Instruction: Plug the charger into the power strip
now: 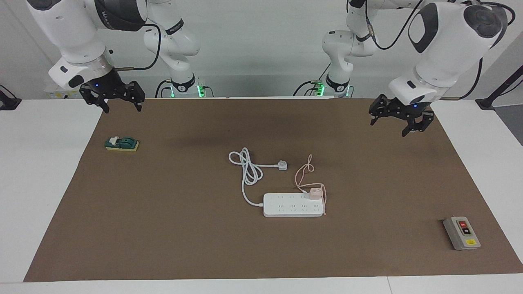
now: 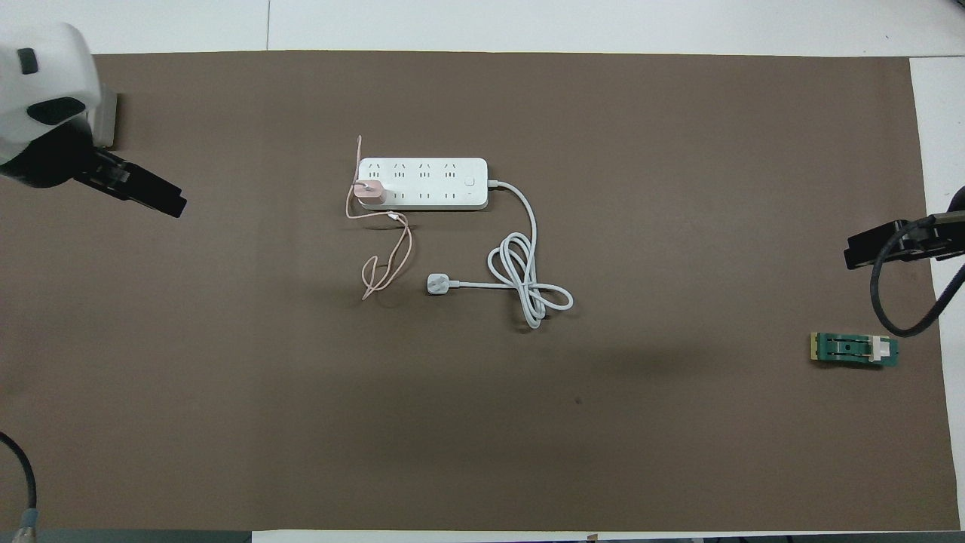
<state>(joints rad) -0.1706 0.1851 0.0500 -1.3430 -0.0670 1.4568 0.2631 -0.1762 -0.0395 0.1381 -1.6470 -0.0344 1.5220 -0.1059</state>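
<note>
Pale pink cube-shaped charger (image 1: 314,193) sits plugged into the long flat white power strip (image 1: 292,205), in the end socket of the row nearer the robots, at the strip's end toward the left arm. Its thin pink cable (image 1: 302,174) loops over that end of the strip and trails toward the robots. The strip lies mid-mat on the brown-covered surface (image 1: 184,228).

The strip's thick white cord (image 1: 248,171) leaves its end toward the right arm, coils once, and ends in a white three-pin plug (image 1: 282,165) lying loose just nearer the robots than the strip.

Left jaws (image 1: 399,118): raised over the mat's corner at the left arm's end, spread wide, holding nothing, moving. Charger and strip lie well apart from them, toward the table's middle.

Right jaws (image 1: 112,96): raised over the mat's edge at the right arm's end, also spread wide and holding nothing, waiting. A small green-and-yellow block (image 1: 122,143) lies on the mat near them, a little nearer the robots.

A grey box with red and black buttons (image 1: 461,233) lies close to the mat's edge at the left arm's end, well farther from the robots than the left jaws.

Open mat on every side of the strip; white surface borders the mat.

Overhead view: both arms are cut off by the frame edges, and the left arm's housing covers most of the grey box. The green block's white part is plain to see.
</note>
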